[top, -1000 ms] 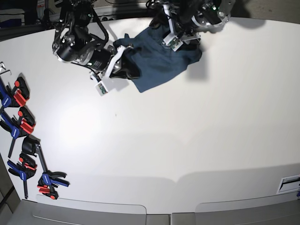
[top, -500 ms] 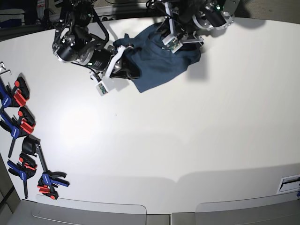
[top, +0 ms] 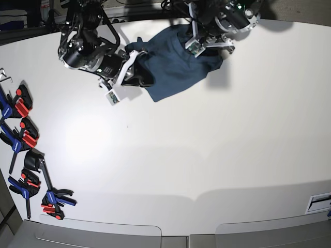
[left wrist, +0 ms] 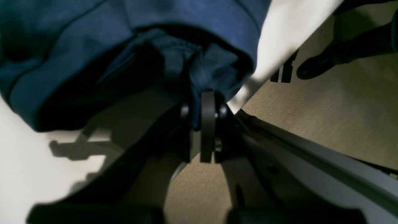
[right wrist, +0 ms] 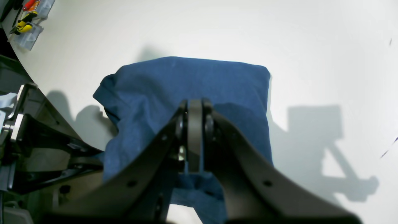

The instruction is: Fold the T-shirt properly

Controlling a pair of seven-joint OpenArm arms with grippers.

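Both grippers gripped the crumpled dark teal-blue cotton T-shirt [top: 173,67]

Left gripper [left wrist: 199,107] and right gripper [right wrist: 194,124] were clamped on cloth; folding looked barely begun on the white table [top: 207,155].

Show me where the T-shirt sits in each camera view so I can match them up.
Base: T-shirt at top centre, between both arms.
Left wrist: fills the upper left, a fold pinched in the left end effector.
Right wrist: centre, under the right end effector.
Shared landmark: the white table.
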